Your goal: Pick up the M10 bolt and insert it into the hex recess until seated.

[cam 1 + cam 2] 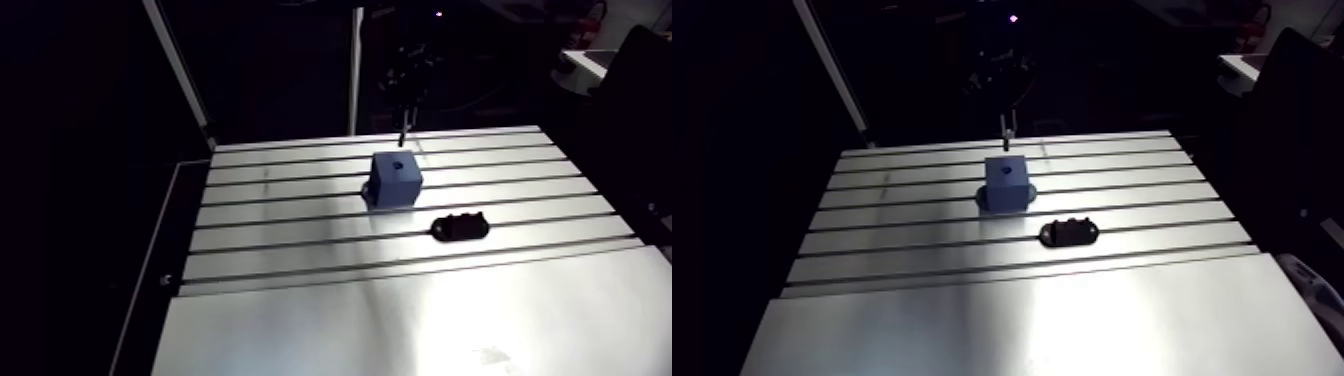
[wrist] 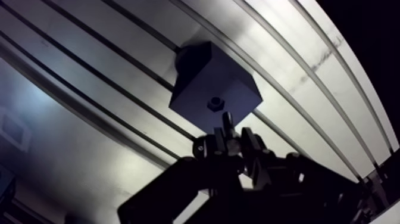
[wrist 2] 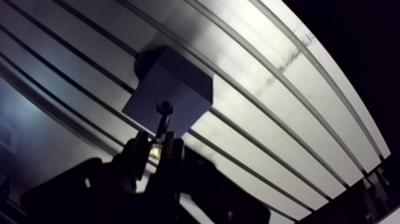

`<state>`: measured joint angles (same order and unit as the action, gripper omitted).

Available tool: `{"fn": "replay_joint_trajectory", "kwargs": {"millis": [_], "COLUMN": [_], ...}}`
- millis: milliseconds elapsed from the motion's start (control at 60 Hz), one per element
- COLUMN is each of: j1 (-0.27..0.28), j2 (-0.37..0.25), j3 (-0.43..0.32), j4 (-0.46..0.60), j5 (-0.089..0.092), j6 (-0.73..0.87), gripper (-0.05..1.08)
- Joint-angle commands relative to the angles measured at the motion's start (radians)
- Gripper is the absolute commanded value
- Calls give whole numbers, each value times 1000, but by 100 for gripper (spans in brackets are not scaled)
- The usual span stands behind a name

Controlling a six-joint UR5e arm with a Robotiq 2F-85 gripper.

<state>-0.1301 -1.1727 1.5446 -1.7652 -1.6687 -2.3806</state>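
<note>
Gripper (image 3: 156,148) pinched narrow on the M10 bolt (image 3: 163,118). Bolt pokes out ahead of the fingers and hangs above the blue block (image 1: 397,180), close to its hex recess (image 2: 215,103), not yet in. Black holder (image 1: 460,226) lies beside the block. Best approach, I judge: centre over the recess, keep the shank plumb, match the flats, lower slowly.

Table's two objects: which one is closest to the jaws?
The blue block with a hole in its top, right by the bolt that the jaws hold. The flat black piece lies farther off.
</note>
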Motion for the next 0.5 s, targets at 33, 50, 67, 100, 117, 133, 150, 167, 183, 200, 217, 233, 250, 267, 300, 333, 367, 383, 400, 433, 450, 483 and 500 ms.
{"fn": "replay_joint_trajectory", "kwargs": {"millis": [33, 50, 67, 100, 117, 133, 150, 167, 183, 200, 217, 233, 250, 267, 300, 333, 367, 383, 400, 433, 450, 483, 500], "j1": [9, 11, 11, 13, 13, 13, 13, 13, 13, 13, 13, 13, 13, 12, 12, 12, 12, 12, 12, 12, 12, 12, 12], "j2": [2, 2, 2, 3, 6, 6, 8, 8, 9, 9, 9, 9, 9, 9, 9, 9, 11, 11, 11, 11, 11, 11, 11], "j3": [-4, -4, -4, -4, -4, -4, -4, -4, -2, -2, -2, -2, -2, -2, -2, -1, -1, -1, -1, 1, 1, 2, 2], "j4": [3, 3, 3, 3, 2, 2, 2, 2, 2, 2, 2, 2, 2, 2, 2, 2, 1, 1, -1, -1, -2, -4, -4], "j5": [-3, -3, -3, -3, -3, -3, -3, -3, -3, -3, -3, -3, -3, -3, -3, -3, -4, -4, -4, -4, -4, -4, -4], "j6": [-1, -1, -1, -1, -1, -1, -1, -1, -1, -1, 0, 0, -1, -1, 0, 0, 0, 0, 0, 0, 0, 0, 0], "gripper": [107, 108, 108, 108, 108, 108, 108, 108, 108, 108, 107, 107, 107, 108, 108, 107, 108, 108, 108, 107, 107, 107, 107]}}
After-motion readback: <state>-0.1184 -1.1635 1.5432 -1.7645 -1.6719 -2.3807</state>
